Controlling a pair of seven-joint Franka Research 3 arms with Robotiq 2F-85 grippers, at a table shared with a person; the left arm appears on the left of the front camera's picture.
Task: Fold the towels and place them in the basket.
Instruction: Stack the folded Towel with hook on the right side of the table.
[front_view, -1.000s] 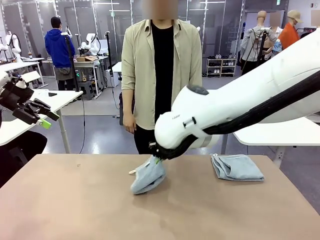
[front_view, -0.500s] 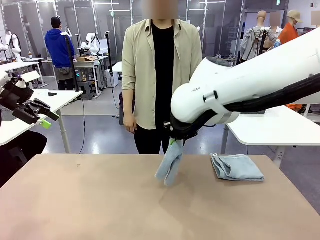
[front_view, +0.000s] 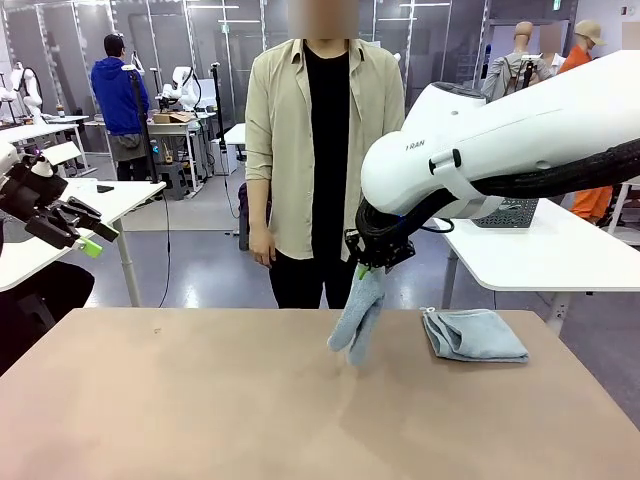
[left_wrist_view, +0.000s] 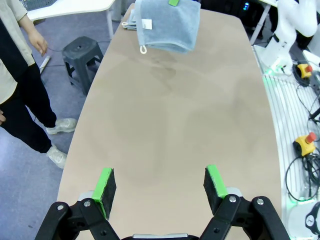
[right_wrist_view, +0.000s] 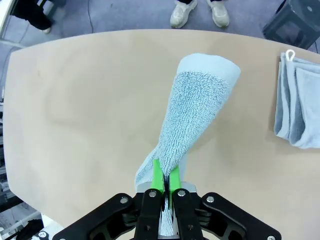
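Note:
My right gripper (front_view: 364, 271) (right_wrist_view: 164, 175) is shut on the top edge of a pale blue-grey towel (front_view: 358, 315) (right_wrist_view: 192, 107), which hangs folded in the air above the far middle of the table. The left wrist view shows this hanging towel (left_wrist_view: 167, 25) with its small loop at a lower corner. A second towel (front_view: 472, 333) (right_wrist_view: 295, 102) lies folded flat on the table's far right. My left gripper (front_view: 88, 238) (left_wrist_view: 161, 185) is raised at the far left, off the table, open with nothing between its green pads. The basket is on the white side table behind at the right.
A person in a beige shirt (front_view: 325, 140) stands at the far side of the table (front_view: 200, 400), hands down. A white side table (front_view: 540, 250) stands behind at the right. A dark stool (left_wrist_view: 82, 55) sits on the floor beside the table.
My right gripper has lifted the towel off the table and carried it rightward, toward the folded towel. The towel now hangs free. The left arm has not moved.

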